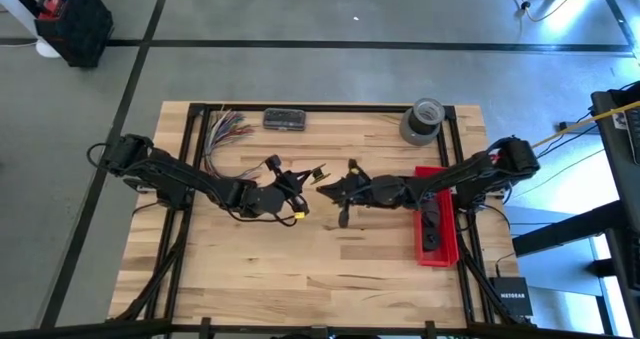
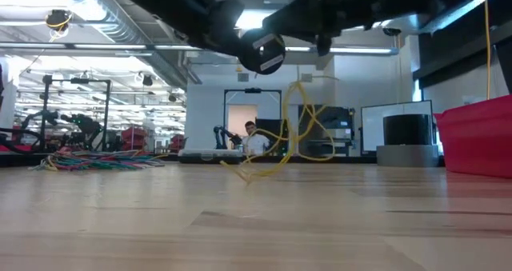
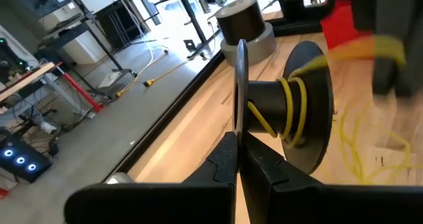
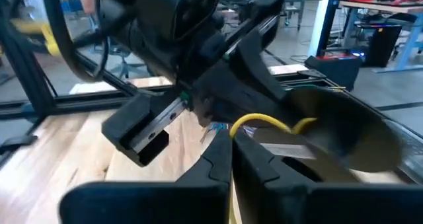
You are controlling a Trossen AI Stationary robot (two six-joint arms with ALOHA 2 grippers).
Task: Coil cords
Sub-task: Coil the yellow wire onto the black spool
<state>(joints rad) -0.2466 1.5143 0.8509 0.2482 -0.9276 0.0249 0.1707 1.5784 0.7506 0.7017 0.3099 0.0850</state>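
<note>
Both arms meet over the middle of the wooden table [image 1: 300, 269]. The left gripper [image 3: 238, 141] is pinched tight on the thin rim of a black spool [image 3: 291, 112], holding it up off the wood; a few turns of yellow cord [image 3: 291, 108] are already wrapped around the spool's core. The right gripper [image 4: 231, 145] is closed down on that same cord, just beside the spool and right up against the left arm's wrist. From table height the rest of the cord [image 2: 292, 135] hangs down in loose loops from the grippers, and its lowest bit touches the table near the centre. Over on the far left of the table there's a bundle of multicoloured wires [image 1: 225, 129], a roll of grey tape [image 1: 422, 119] sits at the far right corner, and a red bin [image 1: 437, 224] stands along the right edge under the right arm.
</note>
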